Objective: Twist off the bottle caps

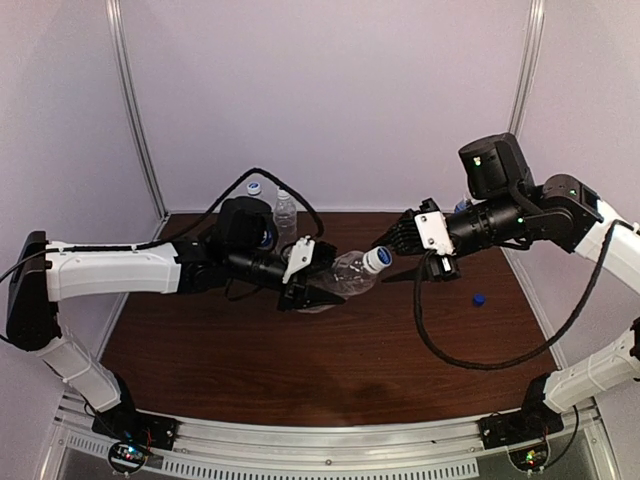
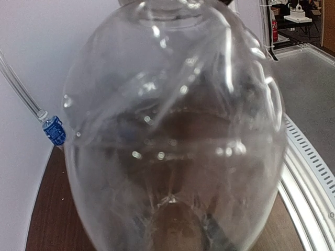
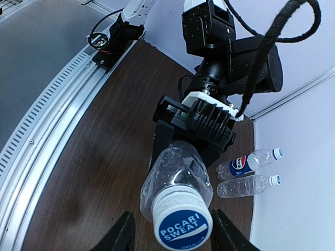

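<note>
Left gripper [image 1: 318, 290] is clenched on the clear bottle [image 1: 350, 272], neck aimed at the opposite jaws, evidently bracing it against twist. Right gripper [image 3: 175, 234] stands unclenched, jaws flanking the white-and-blue cap [image 3: 182, 225], apparently not touching. A dark blue cap [image 1: 479, 298] lies loose, well outside both jaws.

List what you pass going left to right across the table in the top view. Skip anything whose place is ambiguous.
Clear bottle at the back → left gripper → clear bottle it holds → white cap on that bottle → loose dark blue cap.
</note>
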Controlling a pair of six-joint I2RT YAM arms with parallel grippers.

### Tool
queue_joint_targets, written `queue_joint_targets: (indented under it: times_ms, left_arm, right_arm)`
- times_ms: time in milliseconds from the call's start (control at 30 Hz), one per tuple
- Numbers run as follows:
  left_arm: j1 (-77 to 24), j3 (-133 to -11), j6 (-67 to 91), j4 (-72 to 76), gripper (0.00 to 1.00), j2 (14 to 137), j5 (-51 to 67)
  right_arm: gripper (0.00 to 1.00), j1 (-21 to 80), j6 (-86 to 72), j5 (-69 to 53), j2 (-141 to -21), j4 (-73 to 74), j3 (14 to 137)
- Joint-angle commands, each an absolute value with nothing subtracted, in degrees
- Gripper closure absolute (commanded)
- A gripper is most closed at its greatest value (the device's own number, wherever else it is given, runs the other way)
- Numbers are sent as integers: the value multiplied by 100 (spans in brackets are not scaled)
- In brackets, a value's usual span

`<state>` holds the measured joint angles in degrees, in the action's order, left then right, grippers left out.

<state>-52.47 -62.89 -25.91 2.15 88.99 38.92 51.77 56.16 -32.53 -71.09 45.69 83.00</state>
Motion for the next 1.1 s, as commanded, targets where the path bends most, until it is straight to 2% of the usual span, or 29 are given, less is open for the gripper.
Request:
queue_joint_targets:
  times_ms: [0,100,133,167,200,367,533,600,700,767,900,1000,1067]
  left_arm:
    - [-5194,-6252,-2410,514,68,8832,3972]
    - [-5198,-6134,-2466,495,68,8707,3816]
    - [-5197,-6083,-2473,519,68,8663,3731]
    - [-5195,-6042,-2459,576,68,8615,3633]
    - [-5193,-5992,-2426,658,68,8576,3519]
    - [-5200,-5627,-2133,1603,68,8363,2709]
    - [-5197,-5300,-1807,2728,68,8205,1639]
    - [-5201,-5196,-1730,3012,67,8182,1154]
    - [-5194,-5143,-1694,3198,67,8202,683]
    - [-5200,-5133,-1688,3210,68,8237,625]
    - [-5201,-5103,-1648,3223,67,8232,562]
    - [-5196,-5050,-1658,3276,67,8191,448]
    - [-5194,-5045,-1678,3270,67,8187,419]
  right_arm:
    - [45,5186,5450,-3136,-7124,4605,8349]
    - [37,5186,5266,-3159,-7054,4470,8352]
    - [29,5186,5126,-3183,-7015,4373,8342]
    - [8,5186,4925,-3218,-6974,4251,8339]
    - [1,5186,4666,-3236,-6942,4087,8339]
    - [0,5150,1788,-2405,-6774,2089,8226]
    - [1,5115,-689,-1912,-7230,1997,8852]
    - [6,5115,-1250,-1477,-7322,2054,8893]
    - [8,5162,-1543,-1172,-7393,2169,8855]
    - [1,5236,-1497,-1165,-7469,2078,8737]
    - [1,5373,-1279,-1084,-7725,2182,8792]
    - [5,5444,-1093,-917,-7847,2269,8820]
    - [13,5449,-1035,-941,-7914,2284,8832]
